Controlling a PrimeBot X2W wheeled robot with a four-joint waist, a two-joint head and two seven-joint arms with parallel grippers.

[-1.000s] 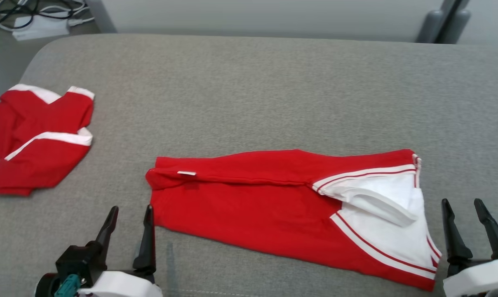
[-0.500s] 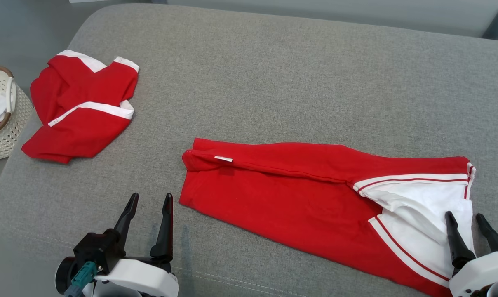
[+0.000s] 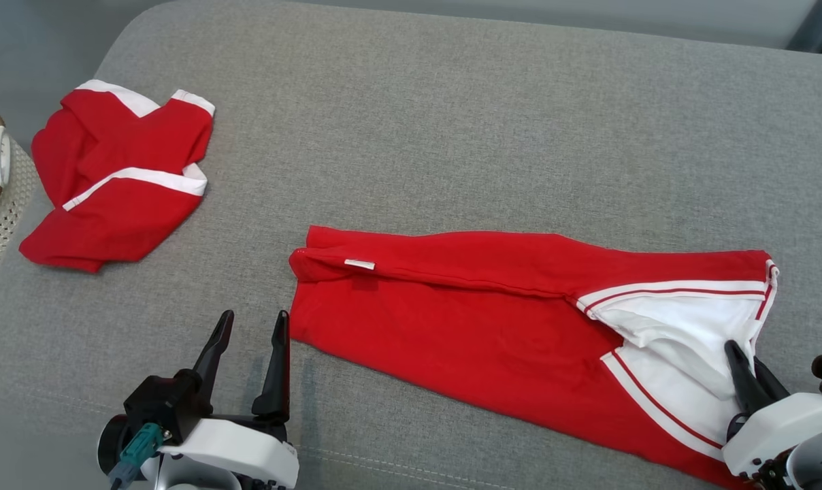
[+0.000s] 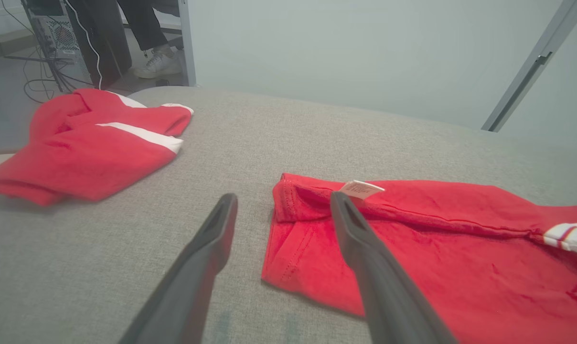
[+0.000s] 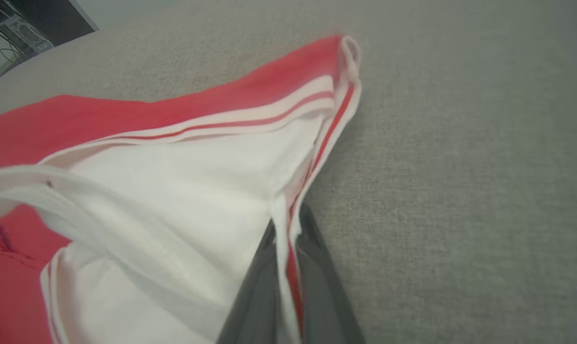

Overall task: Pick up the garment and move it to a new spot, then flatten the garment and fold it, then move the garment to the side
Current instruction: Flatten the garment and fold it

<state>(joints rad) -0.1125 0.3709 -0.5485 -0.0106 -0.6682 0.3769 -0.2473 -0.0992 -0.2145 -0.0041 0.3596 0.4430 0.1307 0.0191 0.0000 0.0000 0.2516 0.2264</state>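
Red garment (image 3: 465, 320), white trim, folded lengthwise, lying flat

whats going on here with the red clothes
A two-armed robot is working on a red and white garment that lies folded into a long strip on a grey cushion. Its right gripper is pinched shut on the striped white edge at the garment's right end. The left gripper is open just beside the other end, holding nothing. A second red garment lies bunched at the far left of the cushion, next to a pale basket.
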